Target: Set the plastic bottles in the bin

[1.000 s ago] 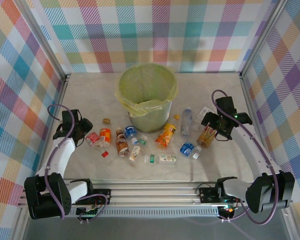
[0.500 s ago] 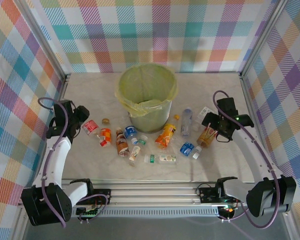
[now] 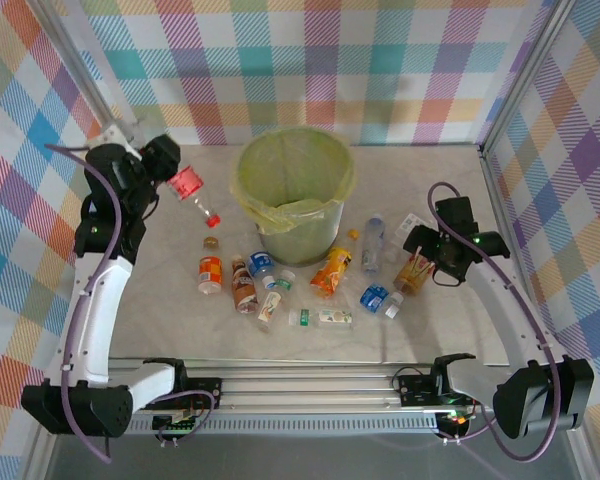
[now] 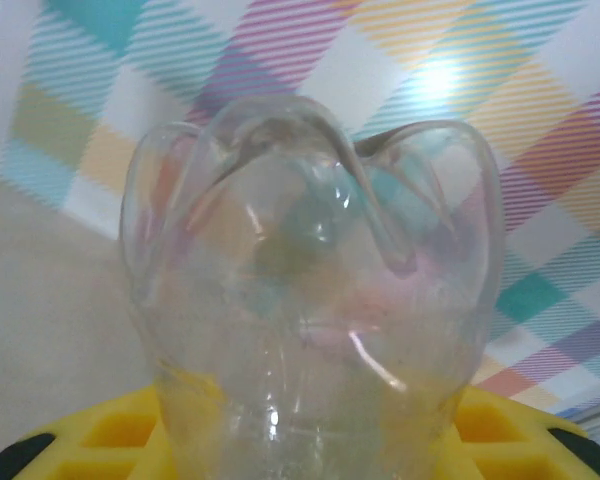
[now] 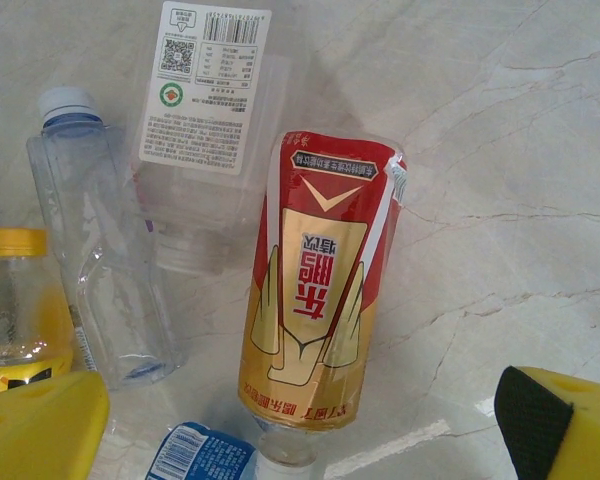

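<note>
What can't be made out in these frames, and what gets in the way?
- Left wrist: label and cap of the held clear plastic bottle, hidden behind its own moulded base.
- Top: the floor of the round pale bin, masked by folds of its yellow-green bag.
- Right wrist: the blue-labelled clear bottle, cut by the bottom edge.

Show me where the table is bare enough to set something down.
Bare: the far right corner between the bin and the right wall; the near left stretch between the left arm and the bottles; the strip along the front rail. Crowded: the row of bottles in front of the bin.
</note>
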Controlling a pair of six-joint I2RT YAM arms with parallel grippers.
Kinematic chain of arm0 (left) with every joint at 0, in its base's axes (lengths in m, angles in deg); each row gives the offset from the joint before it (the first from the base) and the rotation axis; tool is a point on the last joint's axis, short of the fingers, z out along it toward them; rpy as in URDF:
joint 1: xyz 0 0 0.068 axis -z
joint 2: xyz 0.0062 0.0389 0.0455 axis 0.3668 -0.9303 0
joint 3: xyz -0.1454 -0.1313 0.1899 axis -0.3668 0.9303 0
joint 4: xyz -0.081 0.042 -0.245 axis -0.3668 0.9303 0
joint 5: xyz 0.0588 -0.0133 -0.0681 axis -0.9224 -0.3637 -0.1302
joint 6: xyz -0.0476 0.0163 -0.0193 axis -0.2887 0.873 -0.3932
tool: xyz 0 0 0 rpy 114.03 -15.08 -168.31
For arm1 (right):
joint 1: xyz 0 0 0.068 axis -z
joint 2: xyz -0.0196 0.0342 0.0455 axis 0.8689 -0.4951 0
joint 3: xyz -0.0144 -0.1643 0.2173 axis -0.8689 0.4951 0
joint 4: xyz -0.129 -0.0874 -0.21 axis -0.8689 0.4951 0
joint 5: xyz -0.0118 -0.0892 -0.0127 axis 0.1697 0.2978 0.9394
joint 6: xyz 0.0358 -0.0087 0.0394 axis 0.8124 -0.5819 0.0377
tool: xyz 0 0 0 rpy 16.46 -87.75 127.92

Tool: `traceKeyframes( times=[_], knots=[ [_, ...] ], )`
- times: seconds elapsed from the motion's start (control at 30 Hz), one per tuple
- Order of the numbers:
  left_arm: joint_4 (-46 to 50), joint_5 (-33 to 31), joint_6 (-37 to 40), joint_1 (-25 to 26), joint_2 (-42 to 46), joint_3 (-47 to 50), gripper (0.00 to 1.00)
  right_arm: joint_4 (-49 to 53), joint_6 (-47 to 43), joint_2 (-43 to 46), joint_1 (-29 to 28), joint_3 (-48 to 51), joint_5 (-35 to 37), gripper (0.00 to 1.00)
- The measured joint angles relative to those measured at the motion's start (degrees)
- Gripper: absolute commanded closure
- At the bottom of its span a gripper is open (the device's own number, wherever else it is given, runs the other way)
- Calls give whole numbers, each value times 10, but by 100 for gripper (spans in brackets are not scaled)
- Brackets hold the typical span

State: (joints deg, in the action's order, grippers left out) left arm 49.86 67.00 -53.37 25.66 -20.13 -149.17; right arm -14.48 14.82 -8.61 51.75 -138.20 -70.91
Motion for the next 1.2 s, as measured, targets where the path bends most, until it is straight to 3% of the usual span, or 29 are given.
traceKeyframes(
  times=[0.43, 0.6, 0.83, 1.2],
  knots=[
    [-61, -35, 117, 164, -246, -264, 64, -5, 0, 9, 0, 3, -5, 0],
    [-60, -30, 175, 204, -328, -322, 65, -5, 0, 14, 0, 4, -5, 0],
    [-49, -8, 225, 229, -376, -314, 63, -5, 0, 15, 0, 7, -5, 0],
    [-61, 7, 257, 240, -374, -196, 56, -6, 2, 15, 4, 12, -5, 0]
  ],
)
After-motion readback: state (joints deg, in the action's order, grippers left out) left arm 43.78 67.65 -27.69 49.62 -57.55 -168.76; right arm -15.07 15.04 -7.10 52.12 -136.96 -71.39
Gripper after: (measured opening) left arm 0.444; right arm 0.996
